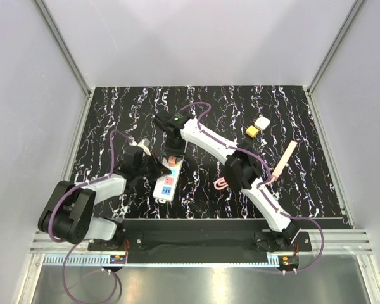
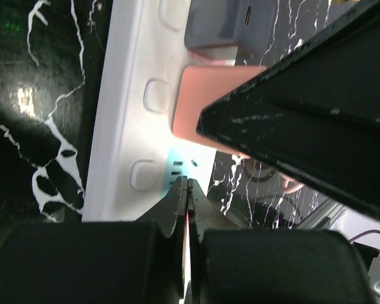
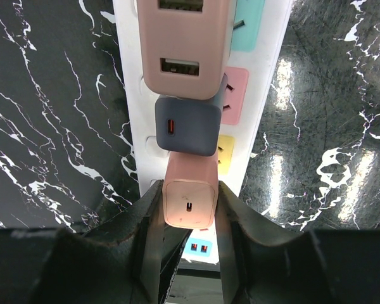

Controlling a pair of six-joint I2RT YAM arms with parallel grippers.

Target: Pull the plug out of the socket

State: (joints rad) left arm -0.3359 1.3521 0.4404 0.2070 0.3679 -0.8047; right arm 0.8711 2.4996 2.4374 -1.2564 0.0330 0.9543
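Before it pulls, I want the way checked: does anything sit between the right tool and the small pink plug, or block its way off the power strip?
Nothing visible. The right tool clamps the pink plug on both sides. The grey charger stands close beside it on the power strip, not over it.

The plug (image 3: 190,199) sits on the socket (image 3: 132,95), beside two other adapters (image 3: 190,126)

Top view: even white light is falling from above, all sharp; glare is washing the bottom edge. Left wrist: surface (image 2: 44,63) is reflecting a hot spot at left; left pincer (image 2: 187,196) is blurring, underexposed. Right wrist: glare streaks are shining at right.
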